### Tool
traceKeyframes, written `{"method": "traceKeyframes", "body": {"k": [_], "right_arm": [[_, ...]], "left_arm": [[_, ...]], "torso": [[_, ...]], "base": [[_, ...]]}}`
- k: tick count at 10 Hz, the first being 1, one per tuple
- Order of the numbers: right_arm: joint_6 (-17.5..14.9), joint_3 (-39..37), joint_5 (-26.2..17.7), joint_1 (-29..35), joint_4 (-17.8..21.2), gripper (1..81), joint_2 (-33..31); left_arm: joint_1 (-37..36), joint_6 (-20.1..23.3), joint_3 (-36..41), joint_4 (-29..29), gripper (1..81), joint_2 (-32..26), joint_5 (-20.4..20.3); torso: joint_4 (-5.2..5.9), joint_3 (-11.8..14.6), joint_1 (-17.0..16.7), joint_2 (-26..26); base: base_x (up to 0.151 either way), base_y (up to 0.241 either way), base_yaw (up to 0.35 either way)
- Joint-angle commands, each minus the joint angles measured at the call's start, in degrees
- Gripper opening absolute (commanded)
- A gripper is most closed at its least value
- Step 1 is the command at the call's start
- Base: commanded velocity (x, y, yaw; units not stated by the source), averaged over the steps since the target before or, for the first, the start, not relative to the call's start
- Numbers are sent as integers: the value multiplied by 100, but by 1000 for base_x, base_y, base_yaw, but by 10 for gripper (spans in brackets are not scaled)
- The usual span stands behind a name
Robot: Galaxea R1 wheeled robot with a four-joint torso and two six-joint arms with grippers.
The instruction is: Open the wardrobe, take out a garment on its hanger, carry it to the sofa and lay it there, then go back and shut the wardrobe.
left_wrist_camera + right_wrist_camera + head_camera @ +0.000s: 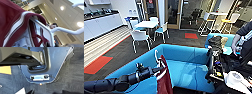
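Hanging from the left end effector [155, 71], apparently clamped on the white hanger [156, 57], the maroon garment [164, 78] dangles in front of the blue sofa [184, 67], its lower part out of view; right end effector's state can't be told.

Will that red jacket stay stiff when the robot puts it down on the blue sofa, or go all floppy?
Probably floppy: the jacket hangs in loose folds from the hanger at the left end effector, so it should slump onto the sofa. The thin hanger looks rigid and likely keeps its shape. The jacket might slide off it.
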Motion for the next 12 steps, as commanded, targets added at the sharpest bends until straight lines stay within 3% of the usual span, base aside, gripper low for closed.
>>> {"method": "traceKeyframes", "body": {"k": [1, 2, 4, 5, 6, 7, 9, 12], "right_arm": [[-8, 34, -343, 12, -58, 811, -52], [-8, 34, -343, 12, -40, 811, -52], [1, 34, -343, 12, -31, 811, -43], [1, 34, -343, 12, -31, 811, -35], [1, 34, -343, 29, -31, 811, -35], [1, 34, -343, 38, -14, 811, -35], [1, 34, -343, 56, -14, 811, -17], [1, 34, -343, 117, -5, 811, -8]], "left_arm": [[-1189, -183, 144, 162, 10, -88, -665], [-1304, -227, 108, 135, 10, -53, -665], [-1488, -385, -67, 118, 10, -53, -665], [-1567, -517, -208, 118, 10, -35, -657], [-1663, -623, -305, 126, 10, 18, -621], [-1716, -666, -418, 109, 10, 156, -596], [-1988, -930, -743, 109, 10, 613, -586], [-2314, -1027, -806, 100, 10, 1468, -463]], "torso": [[0, -501, 0, 0], [0, -173, 2, 2], [0, -332, 4, 4], [465, -374, 4, 4], [584, -366, 6, 6], [129, -361, 4, 6], [329, -359, 4, 6], [336, -361, 6, 9]], "base": [[0, 0, 0], [0, 0, 0], [0, 0, 0], [0, 0, 0], [0, 0, 0], [0, 0, 0], [0, 0, 0], [0, 0, 0]]}}
